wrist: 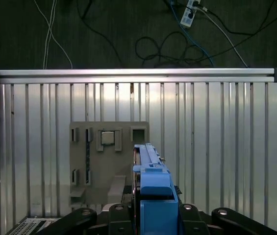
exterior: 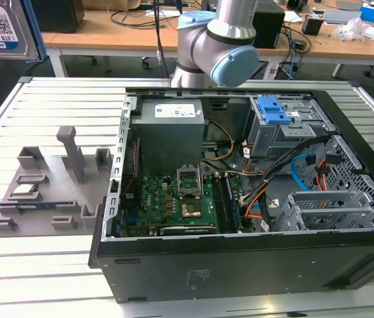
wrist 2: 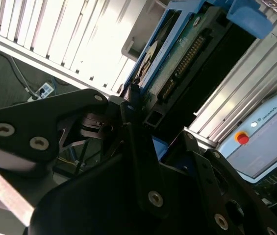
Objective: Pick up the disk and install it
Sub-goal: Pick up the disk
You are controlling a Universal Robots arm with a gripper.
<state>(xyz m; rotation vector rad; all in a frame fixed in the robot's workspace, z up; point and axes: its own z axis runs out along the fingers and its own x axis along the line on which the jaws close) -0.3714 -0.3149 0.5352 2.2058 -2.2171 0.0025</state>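
Observation:
The disk (exterior: 1,30) shows at the top of the exterior view's left, with its white-and-blue label and blue carrier edge facing the camera. In the first wrist view I see the disk (wrist: 150,176) edge-on, high above the slatted table, its blue carrier standing up between the black fingers (wrist: 113,213). My gripper (wrist: 153,215) is shut on it. In the second wrist view the disk's (wrist 2: 177,63) circuit-board side and connector run away from the gripper (wrist 2: 136,105), which clamps one end.
The open computer case (exterior: 239,265) lies on the aluminium table (exterior: 41,278), with a drive bay and blue latch (exterior: 273,109) at its far side. A grey parts fixture (exterior: 54,185) sits on the exterior view's left. A teach pendant (wrist 2: 261,142) rests nearby.

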